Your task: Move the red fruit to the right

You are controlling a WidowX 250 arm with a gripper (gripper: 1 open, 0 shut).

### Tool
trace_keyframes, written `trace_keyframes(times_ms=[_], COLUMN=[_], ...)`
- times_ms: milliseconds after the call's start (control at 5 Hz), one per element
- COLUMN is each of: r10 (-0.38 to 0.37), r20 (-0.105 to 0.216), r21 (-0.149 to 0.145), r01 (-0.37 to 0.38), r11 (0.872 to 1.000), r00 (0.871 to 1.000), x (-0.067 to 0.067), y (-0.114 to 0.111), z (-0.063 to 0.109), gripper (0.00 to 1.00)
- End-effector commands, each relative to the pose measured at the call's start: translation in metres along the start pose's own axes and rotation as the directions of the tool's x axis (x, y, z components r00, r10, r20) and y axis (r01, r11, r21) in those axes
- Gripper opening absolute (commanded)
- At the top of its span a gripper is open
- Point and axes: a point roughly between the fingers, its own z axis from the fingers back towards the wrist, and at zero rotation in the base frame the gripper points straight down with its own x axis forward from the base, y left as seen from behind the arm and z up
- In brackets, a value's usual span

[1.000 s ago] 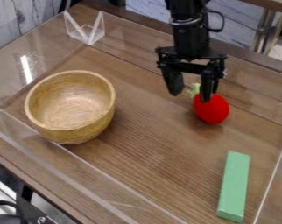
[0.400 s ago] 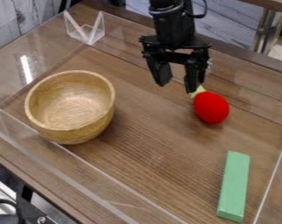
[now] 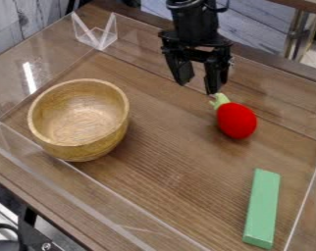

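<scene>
The red fruit (image 3: 236, 120) is a small matte strawberry-like toy with a green stem tip pointing up-left. It lies on the wooden table (image 3: 161, 186) right of centre. My black gripper (image 3: 196, 76) hangs above and to the upper left of the fruit, clear of it. Its fingers (image 3: 182, 71) point down and stand apart, open, with nothing between them.
A wooden bowl (image 3: 79, 119) stands at the left. A green block (image 3: 262, 209) lies near the front right. Clear acrylic walls ring the table, and a clear folded stand (image 3: 95, 31) sits at the back left.
The gripper has lifted off the fruit and moved up and to the left, staying open. The fruit rests where it was.
</scene>
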Motion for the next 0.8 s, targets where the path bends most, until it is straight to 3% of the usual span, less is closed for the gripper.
trace_keyframes(times_ms=[0,200,600], r10=[0.008,0.033,0.059], r20=[0.07,0.076,0.087], r21=[0.033,0.049,0.053], r01=[-0.01,-0.037,-0.064], r11=[0.999,0.998,0.997], r00=[0.998,0.997,0.995], x=[0.016,0.018,0.013], y=[-0.005,-0.01,-0.006], z=[0.002,-0.01,-0.012], gripper=[0.0,1.0,1.0])
